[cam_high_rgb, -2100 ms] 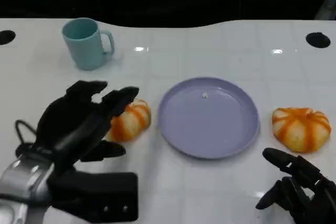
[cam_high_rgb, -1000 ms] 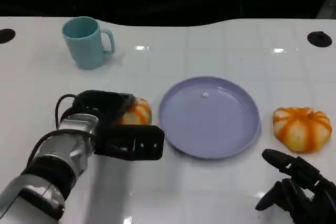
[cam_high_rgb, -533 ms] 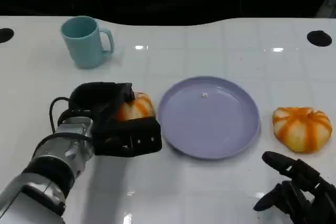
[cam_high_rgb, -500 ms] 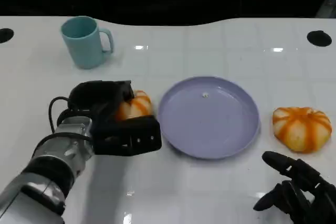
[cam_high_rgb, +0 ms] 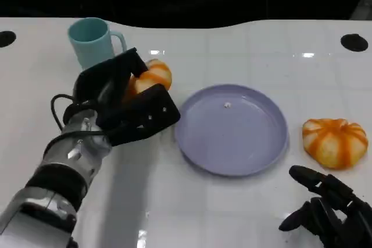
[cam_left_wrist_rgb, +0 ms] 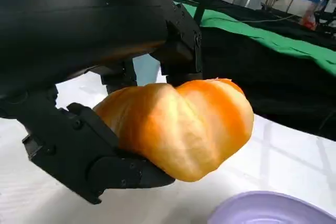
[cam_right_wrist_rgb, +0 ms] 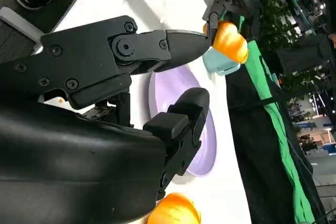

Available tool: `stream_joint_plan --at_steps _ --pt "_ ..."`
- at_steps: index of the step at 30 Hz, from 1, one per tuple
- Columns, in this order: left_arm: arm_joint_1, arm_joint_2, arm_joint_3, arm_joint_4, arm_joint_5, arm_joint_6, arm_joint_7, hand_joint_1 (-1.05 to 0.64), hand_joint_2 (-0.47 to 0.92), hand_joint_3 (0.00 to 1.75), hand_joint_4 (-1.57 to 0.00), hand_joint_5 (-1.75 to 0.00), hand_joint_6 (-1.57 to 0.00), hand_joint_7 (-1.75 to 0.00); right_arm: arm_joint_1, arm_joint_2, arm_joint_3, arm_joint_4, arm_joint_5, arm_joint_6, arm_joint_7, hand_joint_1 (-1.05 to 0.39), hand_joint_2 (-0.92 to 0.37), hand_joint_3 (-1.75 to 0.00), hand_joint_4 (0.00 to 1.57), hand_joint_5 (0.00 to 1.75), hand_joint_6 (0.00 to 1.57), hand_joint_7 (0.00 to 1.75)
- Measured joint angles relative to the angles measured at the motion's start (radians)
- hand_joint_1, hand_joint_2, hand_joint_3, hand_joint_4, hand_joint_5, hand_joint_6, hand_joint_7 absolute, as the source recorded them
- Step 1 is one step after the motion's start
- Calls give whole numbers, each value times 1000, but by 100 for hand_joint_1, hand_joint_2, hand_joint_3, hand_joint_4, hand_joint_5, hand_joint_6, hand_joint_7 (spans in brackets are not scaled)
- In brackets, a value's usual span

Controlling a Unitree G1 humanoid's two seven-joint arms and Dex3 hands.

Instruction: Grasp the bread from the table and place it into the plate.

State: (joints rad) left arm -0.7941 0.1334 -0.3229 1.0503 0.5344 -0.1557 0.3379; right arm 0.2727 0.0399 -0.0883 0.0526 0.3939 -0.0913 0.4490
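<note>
An orange-and-cream bread roll (cam_high_rgb: 151, 76) is held off the table by my left hand (cam_high_rgb: 119, 104), just left of the lavender plate (cam_high_rgb: 231, 129). The left wrist view shows the same roll (cam_left_wrist_rgb: 178, 125) gripped between the black fingers (cam_left_wrist_rgb: 94, 156), with the plate's rim (cam_left_wrist_rgb: 273, 215) below it. A second roll (cam_high_rgb: 333, 142) lies on the table right of the plate. My right hand (cam_high_rgb: 328, 216) rests near the table's front right corner, holding nothing, its fingers apart. In the right wrist view the held roll (cam_right_wrist_rgb: 229, 41) hangs beyond the plate (cam_right_wrist_rgb: 205, 140), and the second roll (cam_right_wrist_rgb: 176, 209) lies close by.
A teal mug (cam_high_rgb: 93, 43) stands at the back left, right behind the lifted roll. Dark round holes (cam_high_rgb: 354, 42) mark the white tabletop's far corners. Black cloth and a green strip (cam_left_wrist_rgb: 262, 40) lie beyond the table's far edge.
My left hand closed on the roll beside the plate, then lifted it up and toward the mug. The right hand and the second roll stayed where they were.
</note>
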Motion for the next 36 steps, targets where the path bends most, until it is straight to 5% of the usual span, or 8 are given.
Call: stream_joint_plan --at_steps 6,13,35,36 --pt "-14 -11 -56 -47 30 -94 -20 -12 48 113 -84 -175 -64 -175 -14 -2 -1 19 1 -2 12 -76 -92 -29 61 138 87 49" --pt "-76 -52 -129 -43 69 -141 -93 -14 57 89 -84 -175 -63 -175 -20 -3 -4 39 -6 -20 19 -76 -92 -29 62 138 87 52" --pt "-185 -182 -220 171 119 -158 -197 -20 69 86 -88 -175 -69 -175 -28 -5 -16 56 -6 -37 58 -75 -92 -30 60 136 84 52" --pt "-189 -182 -220 173 119 -158 -197 -19 70 71 -81 -175 -73 -125 -28 -5 -16 57 -6 -38 61 -75 -92 -30 61 136 84 52"
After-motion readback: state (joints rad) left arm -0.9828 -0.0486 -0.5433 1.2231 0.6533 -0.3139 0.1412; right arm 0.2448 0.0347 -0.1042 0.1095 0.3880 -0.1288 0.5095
